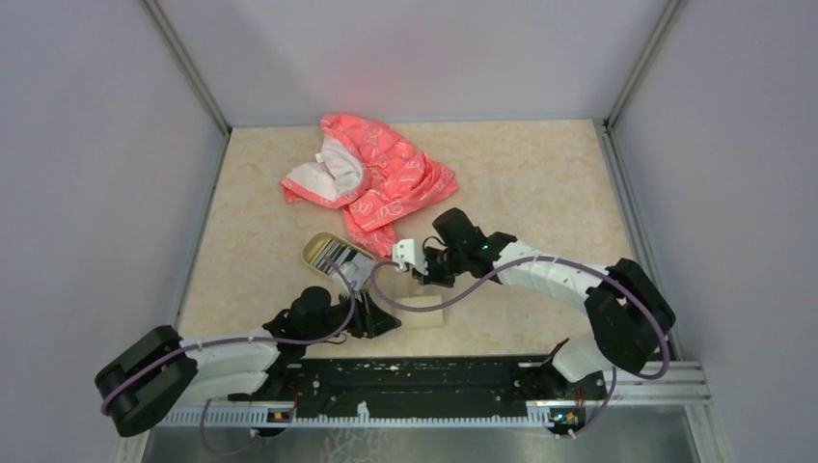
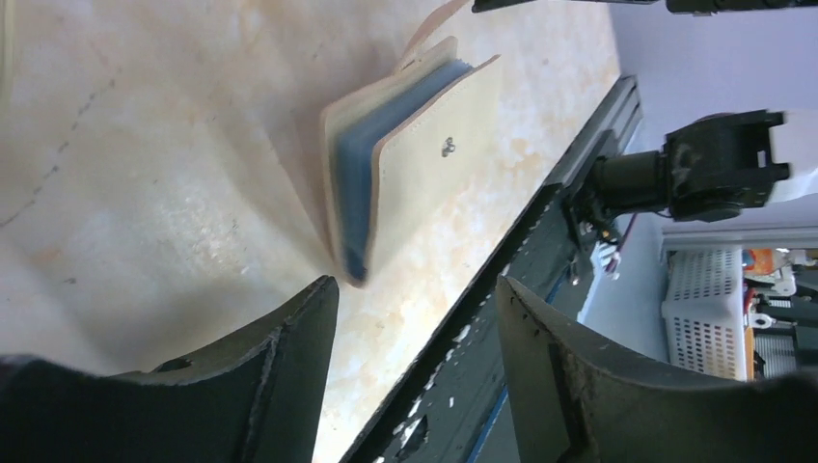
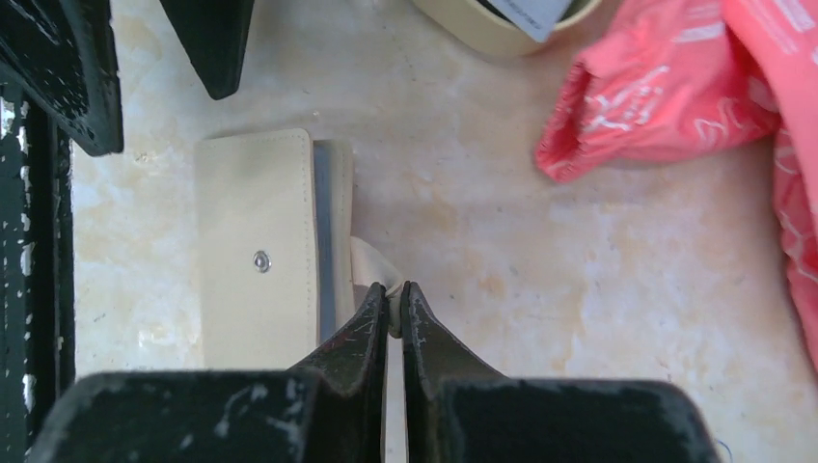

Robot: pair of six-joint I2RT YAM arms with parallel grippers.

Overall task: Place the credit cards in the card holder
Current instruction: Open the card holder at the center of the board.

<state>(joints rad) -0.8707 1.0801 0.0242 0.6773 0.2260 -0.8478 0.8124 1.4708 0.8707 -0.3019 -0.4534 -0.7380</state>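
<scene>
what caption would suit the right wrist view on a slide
Right gripper pinches the flap of the tan card holder, pink cloth to one side.

Obs: card holder [image 2: 439,183] rests on table [image 2: 145,174], leaves slightly parted, blue-grey lining visible, snap dot on top. Jaws of left gripper [image 2: 415,294] spread, near holder, not touching.
</scene>
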